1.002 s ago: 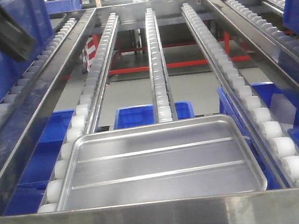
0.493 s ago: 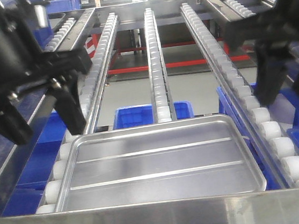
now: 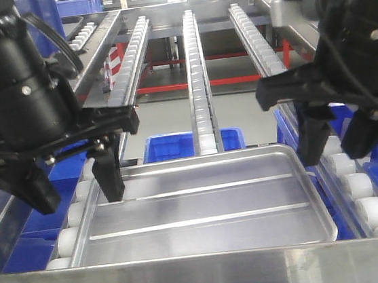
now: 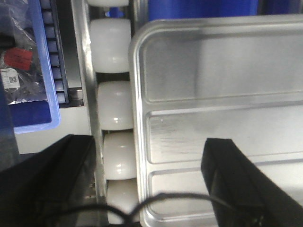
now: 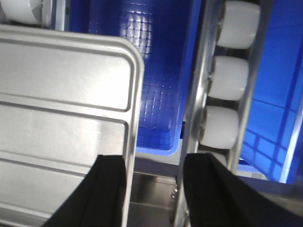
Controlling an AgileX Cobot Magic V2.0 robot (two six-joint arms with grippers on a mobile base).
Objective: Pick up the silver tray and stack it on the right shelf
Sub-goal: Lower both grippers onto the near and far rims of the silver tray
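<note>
- While pointing down, the left gripper (image 3: 71, 185), fingers spread, is straddling the left rim of the silver tray (image 3: 203, 208).
- The right gripper (image 3: 338, 139), fingers spread, is straddling its right rim.

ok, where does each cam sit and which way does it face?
Front-facing: low behind the shelf's front bar, looking along the roller rails; both arms show, left end effector and right end effector open over the silver tray sides.
Left wrist: on left arm, looking down at tray's left rim and white rollers; both fingers show.
Right wrist: on right arm, looking down at tray's right rim, blue bin beneath; both fingers show.
Shared: tray in all three.
</note>
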